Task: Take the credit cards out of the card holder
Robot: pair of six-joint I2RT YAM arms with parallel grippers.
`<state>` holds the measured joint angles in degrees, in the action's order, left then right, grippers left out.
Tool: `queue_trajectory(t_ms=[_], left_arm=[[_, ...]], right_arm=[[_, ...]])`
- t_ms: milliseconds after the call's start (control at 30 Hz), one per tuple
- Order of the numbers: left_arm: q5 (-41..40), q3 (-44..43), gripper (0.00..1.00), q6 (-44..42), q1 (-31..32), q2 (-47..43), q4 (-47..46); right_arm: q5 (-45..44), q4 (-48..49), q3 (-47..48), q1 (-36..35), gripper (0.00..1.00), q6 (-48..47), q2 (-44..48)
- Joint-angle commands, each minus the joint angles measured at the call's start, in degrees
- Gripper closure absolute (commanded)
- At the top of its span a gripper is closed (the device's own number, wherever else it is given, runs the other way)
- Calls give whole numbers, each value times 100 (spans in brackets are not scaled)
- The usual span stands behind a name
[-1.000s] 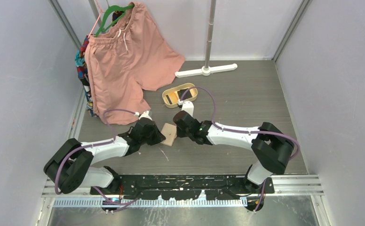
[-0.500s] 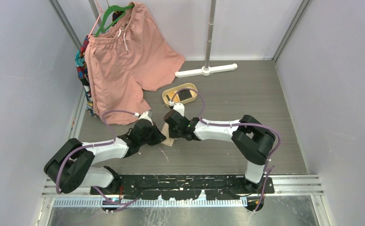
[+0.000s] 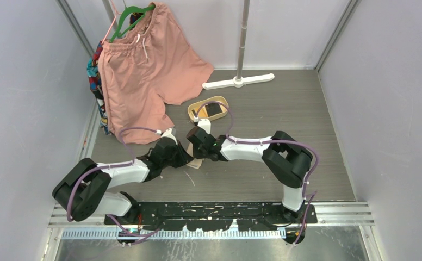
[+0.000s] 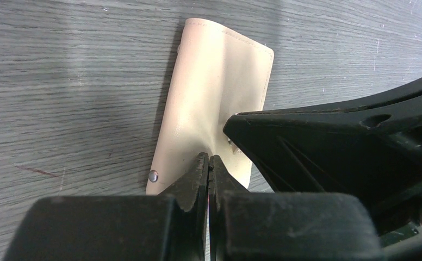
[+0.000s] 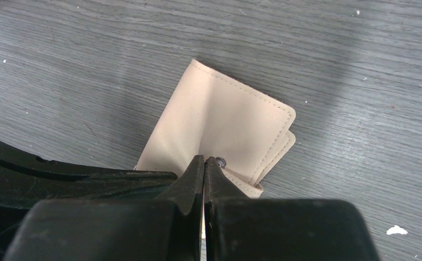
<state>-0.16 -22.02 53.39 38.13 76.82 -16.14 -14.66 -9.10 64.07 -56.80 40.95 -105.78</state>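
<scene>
The beige card holder (image 4: 219,87) lies folded on the grey table, its snap stud (image 4: 153,175) showing. In the right wrist view the card holder (image 5: 225,119) has stitched flaps stacked at its right edge. My left gripper (image 4: 209,159) is shut, its tips resting on the holder's near edge. My right gripper (image 5: 204,159) is also shut, its tips on the holder beside a stud (image 5: 220,161). From above, both grippers (image 3: 184,156) (image 3: 194,142) meet over the holder (image 3: 197,162) and hide most of it. One black credit card (image 3: 215,110) lies in the oval tray; no card shows in the holder.
The tan oval tray (image 3: 195,115) sits just beyond the grippers. Pink shorts (image 3: 143,70) on a green hanger drape at the back left. A white stand base (image 3: 239,81) with its pole stands at the back. Grey walls close in both sides.
The right arm has swung left from beside the tray and brought its shut gripper down onto the card holder. The left gripper has stayed at the holder's left side.
</scene>
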Motion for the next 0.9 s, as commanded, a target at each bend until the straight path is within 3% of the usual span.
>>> queue_trajectory(t_ms=[0,333,867], left_arm=[[-128,131,100,-169,-9,190,190],[-78,101,100,-162,-9,328,122],[-78,150,100,-171,-16,229,146]], right_arm=[[-445,190,104,-6,99,70,196],[-776,158,19,51,99,1,437],[-882,269,198,73,99,-50,48]])
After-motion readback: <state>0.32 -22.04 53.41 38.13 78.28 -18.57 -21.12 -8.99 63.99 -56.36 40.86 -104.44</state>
